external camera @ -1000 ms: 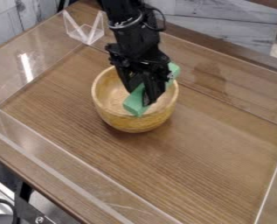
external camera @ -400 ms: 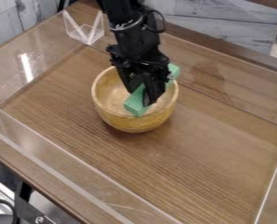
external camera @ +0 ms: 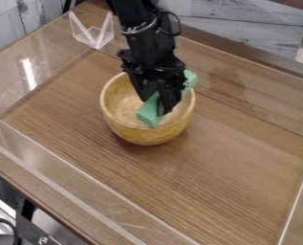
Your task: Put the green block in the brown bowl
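The brown bowl (external camera: 125, 126) stands near the middle of the wooden table. The green block (external camera: 151, 112) hangs tilted inside the bowl's hollow, its upper end poking out beside the black arm at the bowl's far right rim. My black gripper (external camera: 158, 100) reaches down from above into the bowl and is shut on the green block. The block's lower end sits low inside the bowl; whether it touches the bottom I cannot tell.
The wooden table top (external camera: 218, 182) is ringed by a clear plastic wall (external camera: 26, 72). A clear plastic stand (external camera: 93, 32) sits at the back left. A grey wall runs behind the table.
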